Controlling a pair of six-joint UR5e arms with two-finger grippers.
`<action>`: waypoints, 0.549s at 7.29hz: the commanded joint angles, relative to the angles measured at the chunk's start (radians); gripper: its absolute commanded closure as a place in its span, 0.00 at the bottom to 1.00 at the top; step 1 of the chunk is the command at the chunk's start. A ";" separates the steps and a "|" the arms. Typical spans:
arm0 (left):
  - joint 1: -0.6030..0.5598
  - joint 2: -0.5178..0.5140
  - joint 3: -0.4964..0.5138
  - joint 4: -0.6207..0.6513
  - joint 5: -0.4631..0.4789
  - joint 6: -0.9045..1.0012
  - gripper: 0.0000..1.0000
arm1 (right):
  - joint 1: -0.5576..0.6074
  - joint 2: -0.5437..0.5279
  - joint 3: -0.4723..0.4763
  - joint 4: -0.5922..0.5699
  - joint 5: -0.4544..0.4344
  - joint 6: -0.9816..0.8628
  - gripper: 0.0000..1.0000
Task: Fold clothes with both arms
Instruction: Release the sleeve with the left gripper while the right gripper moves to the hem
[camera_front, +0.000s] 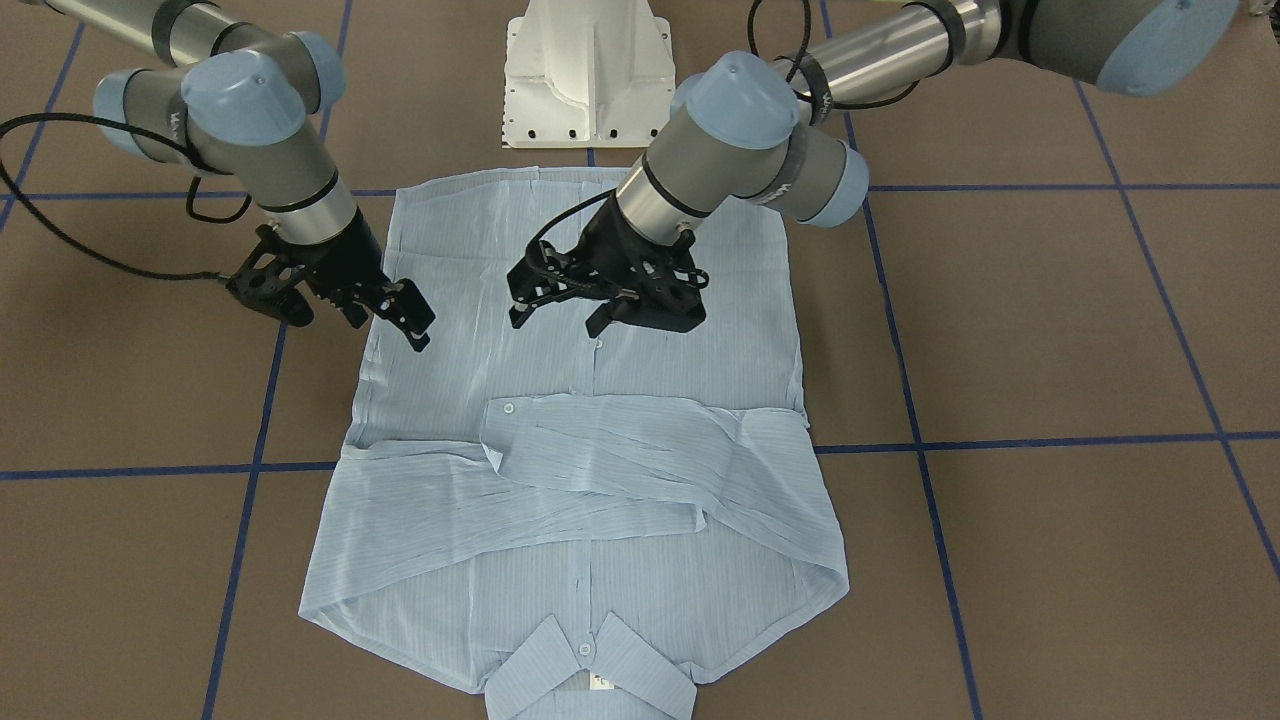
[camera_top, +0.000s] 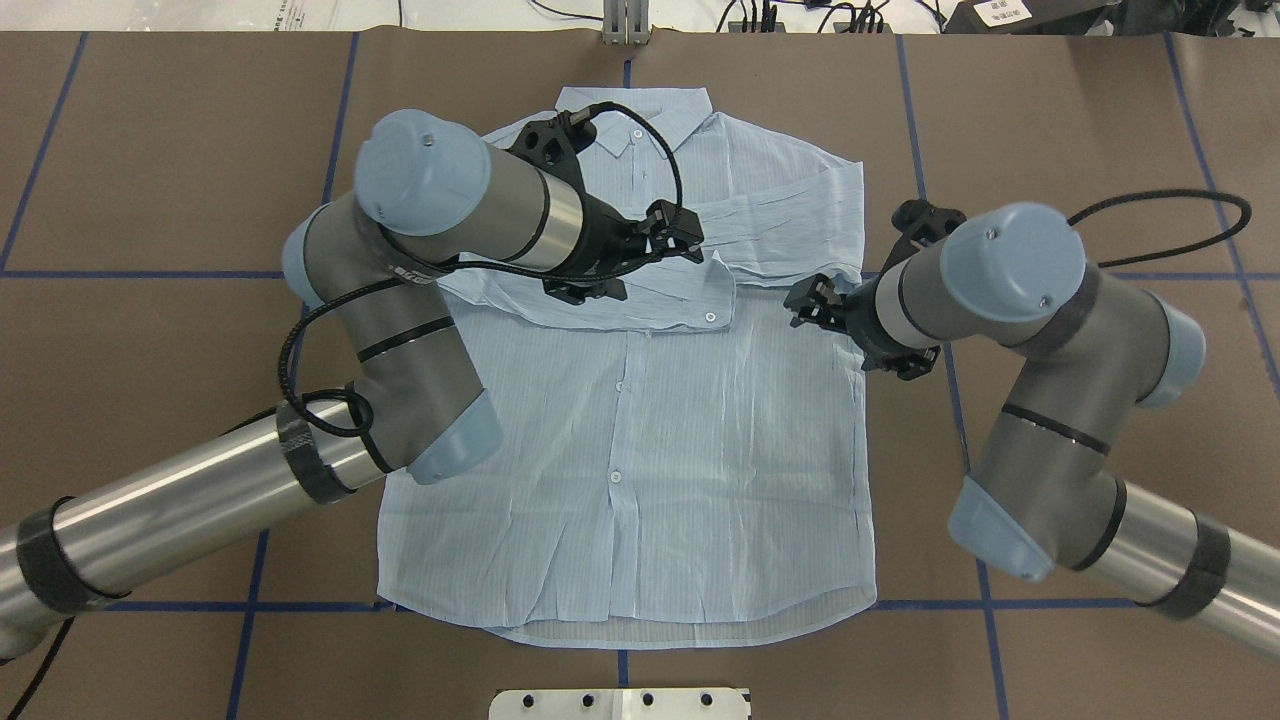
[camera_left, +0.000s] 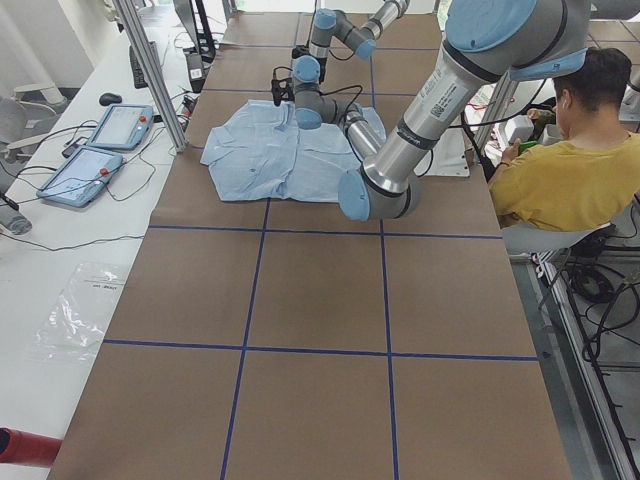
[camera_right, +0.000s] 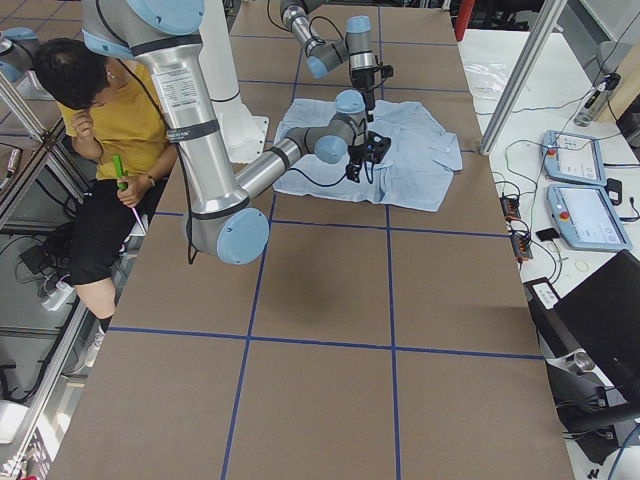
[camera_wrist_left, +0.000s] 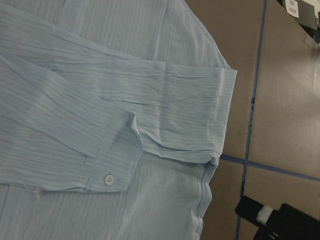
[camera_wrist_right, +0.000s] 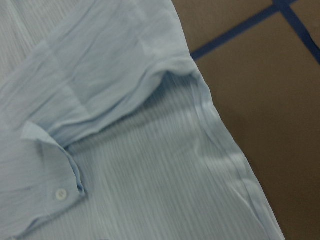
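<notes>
Hovering over the shirt (camera_front: 600, 470), flat on the brown worktop (camera_front: 1050, 330): left hand (camera_front: 560, 315) and right hand (camera_front: 385, 320), both released, empty. The left wrist view sharpens what the overhead blurs: fine stripes, thin creased cloth, round cuff button (camera_wrist_left: 108, 178).

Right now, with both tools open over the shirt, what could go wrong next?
1. The sleeves lie loose across the shirt, a cuff on top; lifting a side could drag them out of place.
2. The right tool hovers at the side edge, where thin cloth lies flat on the table; it may pinch one layer or miss.
3. The left tool is over the button line, not an edge, so the fold might skew.
</notes>
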 joint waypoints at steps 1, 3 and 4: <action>-0.067 0.144 -0.095 0.007 0.000 0.178 0.02 | -0.223 -0.135 0.128 -0.003 -0.133 0.150 0.00; -0.083 0.167 -0.081 0.008 0.003 0.202 0.02 | -0.336 -0.182 0.140 -0.005 -0.202 0.248 0.01; -0.083 0.167 -0.074 0.009 0.003 0.202 0.02 | -0.351 -0.201 0.142 -0.005 -0.209 0.267 0.02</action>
